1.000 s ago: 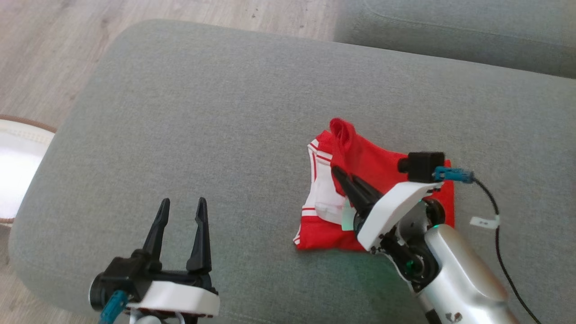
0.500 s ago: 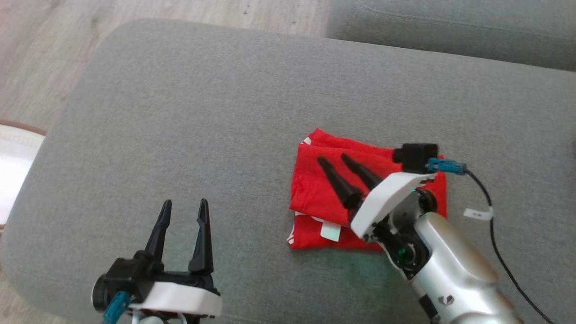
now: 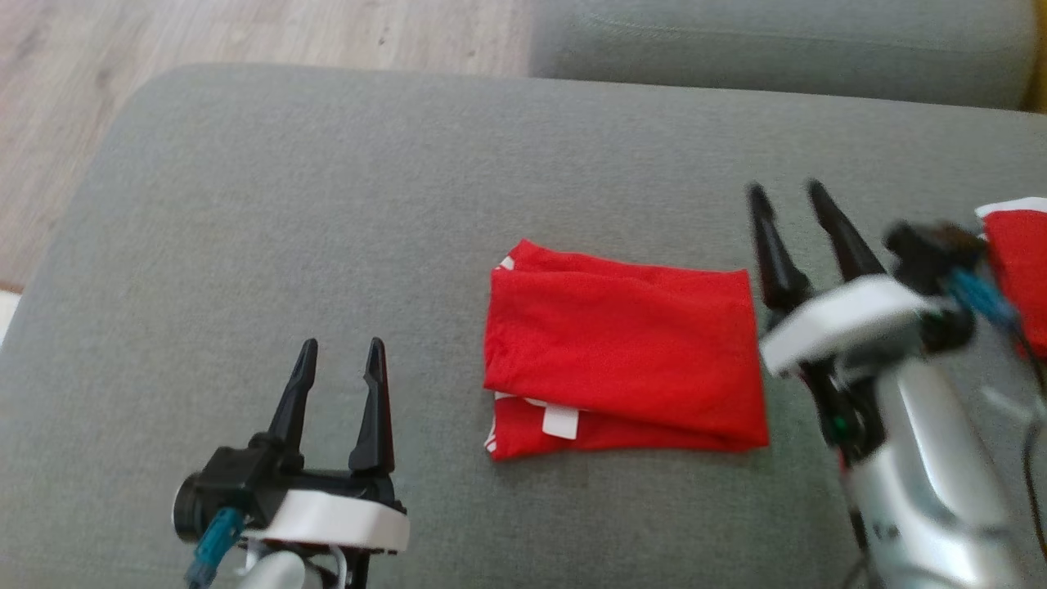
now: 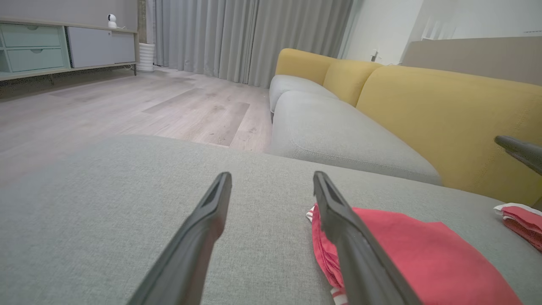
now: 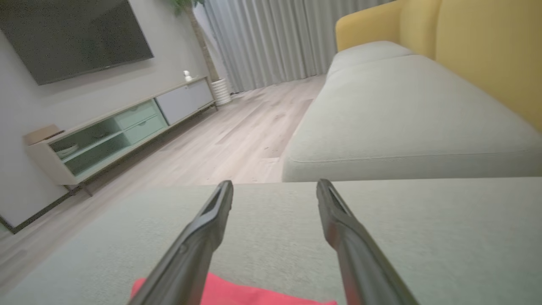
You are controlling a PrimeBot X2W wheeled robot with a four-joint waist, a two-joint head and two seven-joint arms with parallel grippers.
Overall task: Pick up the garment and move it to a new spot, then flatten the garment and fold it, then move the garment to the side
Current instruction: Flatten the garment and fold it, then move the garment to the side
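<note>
1. garment (image 3: 622,352): red, lies as a flat folded rectangle mid-cushion. a white label (image 3: 561,420) and a striped hem peek out at its near edge. nothing touches it.
2. right gripper (image 3: 785,195): jaws spread and empty, blurred, just beside the garment's right edge. a second ago it pinched a raised flap over the white-striped inside; that flap now lies flat. the fold looks done.
3. left gripper (image 3: 342,348): jaws apart and empty, well left of the garment, posed as before.
4. grey cushion (image 3: 327,204): the whole view has slid, so the camera has turned.
5. another red piece (image 3: 1014,245) sits at the right edge. what's left, likely: shifting the garment aside.
</note>
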